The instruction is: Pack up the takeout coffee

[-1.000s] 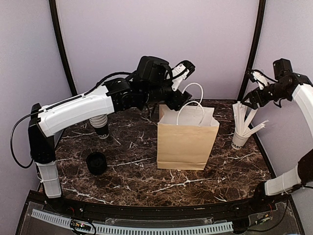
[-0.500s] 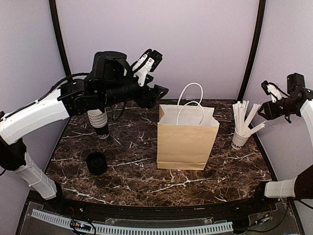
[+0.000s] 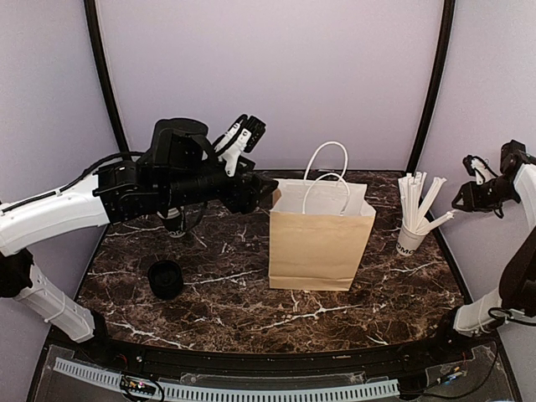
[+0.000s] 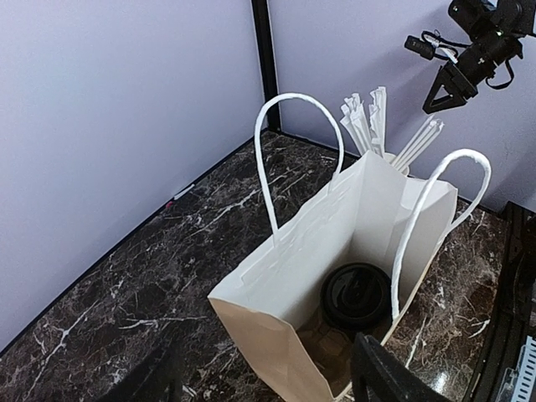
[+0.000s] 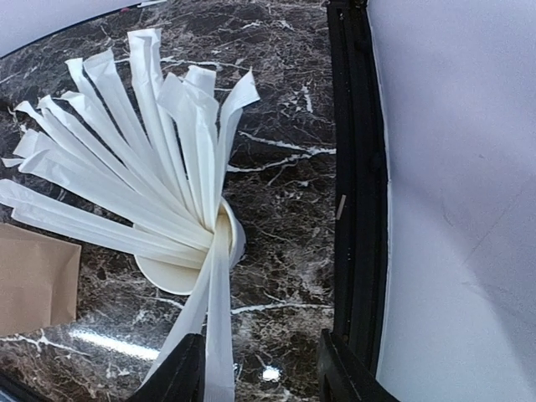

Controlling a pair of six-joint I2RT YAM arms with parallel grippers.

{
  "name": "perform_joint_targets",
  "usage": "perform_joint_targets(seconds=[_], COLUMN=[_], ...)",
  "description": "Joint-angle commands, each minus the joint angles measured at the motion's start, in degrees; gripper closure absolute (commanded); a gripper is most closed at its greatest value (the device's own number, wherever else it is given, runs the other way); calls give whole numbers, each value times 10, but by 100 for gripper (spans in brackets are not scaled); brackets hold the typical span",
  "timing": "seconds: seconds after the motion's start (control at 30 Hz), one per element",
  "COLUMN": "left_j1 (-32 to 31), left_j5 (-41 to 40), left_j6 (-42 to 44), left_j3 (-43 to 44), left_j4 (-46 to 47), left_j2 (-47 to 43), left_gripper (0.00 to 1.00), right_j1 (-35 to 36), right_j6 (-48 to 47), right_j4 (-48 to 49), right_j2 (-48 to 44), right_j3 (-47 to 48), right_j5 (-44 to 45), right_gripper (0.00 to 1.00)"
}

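So the small black paper coffee cup with the round black plastic lid (image 4: pixel 358 293) is sitting on the floor of the tall brown paper bag with white rope handles (image 3: pixel 321 243). The left wrist view looks right down on its lid. From the top camera you can't see it at all, the bag wall hides it.

What changed in the last second: the left gripper (image 3: pixel 250 123) was up over the bag mouth and has swung off to the left, clear of the handles. Its jaws are spread wide with nothing in them.

The right gripper (image 3: pixel 469 191) has backed away from the white cup of white paper-wrapped stirrers (image 3: pixel 410 239) toward the side wall, jaws apart, no stirrer taken as far as I can see.

I'd say the packing is not done yet.
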Motion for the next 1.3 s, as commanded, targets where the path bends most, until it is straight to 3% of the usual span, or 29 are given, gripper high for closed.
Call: perform_joint_targets(seconds=[0.0, 0.3, 0.73, 0.93, 1.13, 1.27], left_j1=[2, 2, 2, 2, 2, 2], left_j5=[12, 23, 25, 24, 27, 28], left_j6=[-16, -16, -30, -34, -33, -31], left_j3=[-11, -22, -32, -38, -39, -47], left_j4=[33, 41, 45, 49, 49, 66], left_j2=[-34, -34, -44, -48, -47, -47], left_gripper=[29, 30, 30, 30, 30, 30], right_j1=[-2, -2, -2, -3, -2, -2], right_j6=[4, 11, 42, 50, 53, 45], right_j4=[-15, -24, -4, -2, -10, -47], right_j2=[-12, -12, -12, -11, -13, -15], right_j3=[18, -6, -31, -28, -23, 16], right_j5=[-43, -42, -21, -23, -24, -16], right_gripper=[49, 47, 53, 67, 89, 96])
